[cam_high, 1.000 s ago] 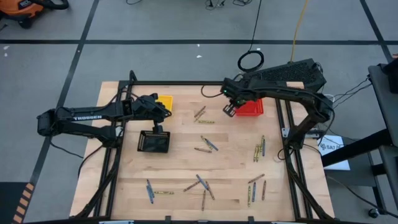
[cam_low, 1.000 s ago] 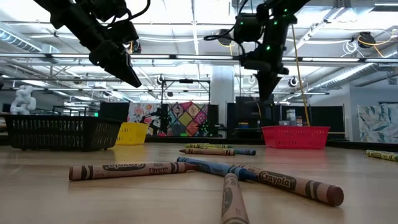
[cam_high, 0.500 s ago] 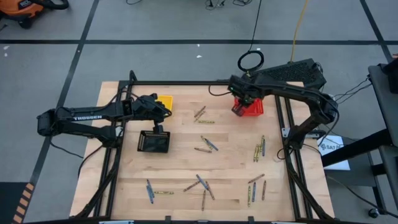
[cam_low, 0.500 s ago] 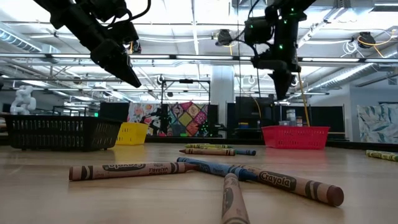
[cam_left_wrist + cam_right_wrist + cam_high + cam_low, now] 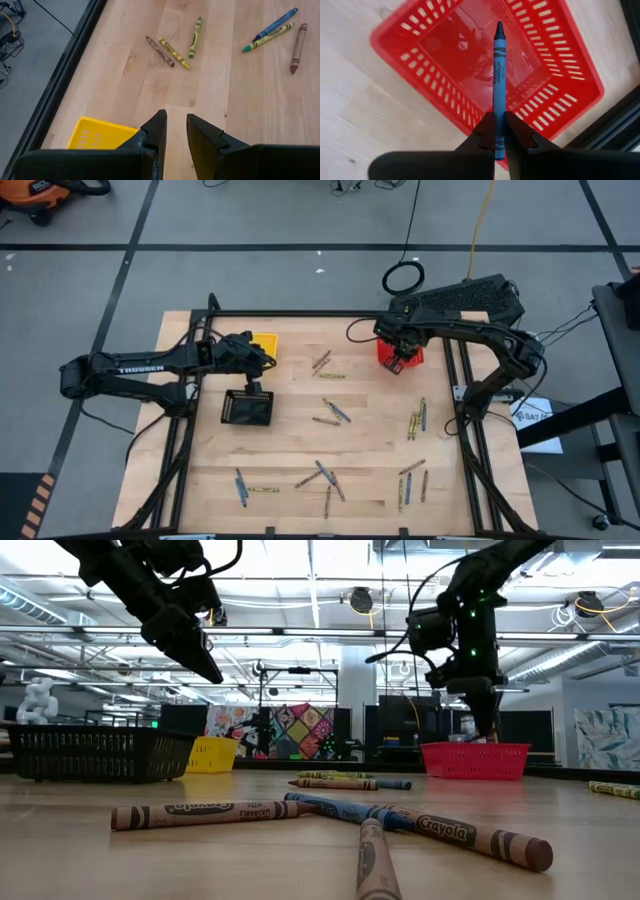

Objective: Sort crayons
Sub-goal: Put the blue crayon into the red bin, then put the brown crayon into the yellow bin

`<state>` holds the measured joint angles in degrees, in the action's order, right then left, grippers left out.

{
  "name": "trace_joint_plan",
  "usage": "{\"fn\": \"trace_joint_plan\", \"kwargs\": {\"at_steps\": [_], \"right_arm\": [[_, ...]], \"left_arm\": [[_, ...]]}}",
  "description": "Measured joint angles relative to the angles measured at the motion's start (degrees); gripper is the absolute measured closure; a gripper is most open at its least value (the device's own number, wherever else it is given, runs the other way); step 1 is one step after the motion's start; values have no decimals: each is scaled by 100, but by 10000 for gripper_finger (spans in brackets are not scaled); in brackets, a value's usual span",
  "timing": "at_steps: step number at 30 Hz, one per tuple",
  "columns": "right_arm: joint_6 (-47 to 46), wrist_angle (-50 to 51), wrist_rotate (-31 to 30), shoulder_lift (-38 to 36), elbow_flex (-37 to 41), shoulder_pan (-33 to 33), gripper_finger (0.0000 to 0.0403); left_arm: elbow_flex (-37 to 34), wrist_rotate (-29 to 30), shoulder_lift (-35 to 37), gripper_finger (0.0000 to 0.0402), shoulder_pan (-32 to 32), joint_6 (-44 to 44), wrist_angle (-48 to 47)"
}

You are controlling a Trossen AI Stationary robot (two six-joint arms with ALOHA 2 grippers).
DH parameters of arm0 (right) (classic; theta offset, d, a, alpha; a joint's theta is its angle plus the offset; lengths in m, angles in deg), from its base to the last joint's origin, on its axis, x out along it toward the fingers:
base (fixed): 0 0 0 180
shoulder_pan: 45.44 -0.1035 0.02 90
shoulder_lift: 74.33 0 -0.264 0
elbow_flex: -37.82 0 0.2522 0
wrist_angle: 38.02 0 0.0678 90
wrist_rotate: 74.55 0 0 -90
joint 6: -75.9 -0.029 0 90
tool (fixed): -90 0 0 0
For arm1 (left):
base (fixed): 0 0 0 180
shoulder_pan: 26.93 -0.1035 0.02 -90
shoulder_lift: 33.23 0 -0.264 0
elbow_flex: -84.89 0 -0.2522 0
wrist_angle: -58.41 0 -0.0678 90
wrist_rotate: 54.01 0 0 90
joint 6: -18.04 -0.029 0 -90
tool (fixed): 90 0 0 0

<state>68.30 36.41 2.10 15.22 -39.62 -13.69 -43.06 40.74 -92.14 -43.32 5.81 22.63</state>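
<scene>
My right gripper (image 5: 499, 131) (image 5: 398, 363) hangs over the red mesh basket (image 5: 555, 65) (image 5: 412, 356) at the table's far right, shut on a blue crayon (image 5: 498, 75). The low view shows it (image 5: 484, 726) just above the basket's rim (image 5: 475, 748). My left gripper (image 5: 176, 131) (image 5: 256, 385) is raised between the yellow basket (image 5: 266, 342) and the black basket (image 5: 248, 409), open with nothing between its fingers. Several crayons (image 5: 335, 412) lie flat on the wooden table. My right gripper pinches the blue crayon's blunt end (image 5: 496, 137) between its two fingers. The fingers come from above, pointing steeply down. The crayon runs along them and sticks out past their ends, its pointed tip (image 5: 499, 27) aimed into the red basket. It is lifted clear.
Loose crayons lie in groups: far middle (image 5: 322, 363), right (image 5: 418, 420), near middle (image 5: 322, 476), near right (image 5: 412, 480), near left (image 5: 242, 486). A black frame (image 5: 300, 313) edges the table. In the low view, brown and blue crayons (image 5: 330, 812) lie close to the camera.
My right gripper has carried the blue crayon toward the table's right edge and down, from beside the red basket to above it, tipping more steeply downward. It has stayed shut on the crayon.
</scene>
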Motion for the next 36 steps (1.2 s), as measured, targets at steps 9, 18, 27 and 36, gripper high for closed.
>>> {"fn": "trace_joint_plan", "kwargs": {"at_steps": [9,18,27,36], "right_arm": [[212,-276,-9,0,99,54,386],[232,-287,-50,0,99,54,350],[96,-376,-46,0,99,52,330],[-114,-456,-50,0,96,52,330]], "left_arm": [[0,0,0,322,1,-7,2],[0,0,0,322,1,-9,4],[2,0,0,322,1,-58,151],[4,-276,0,322,7,-28,267]]}}
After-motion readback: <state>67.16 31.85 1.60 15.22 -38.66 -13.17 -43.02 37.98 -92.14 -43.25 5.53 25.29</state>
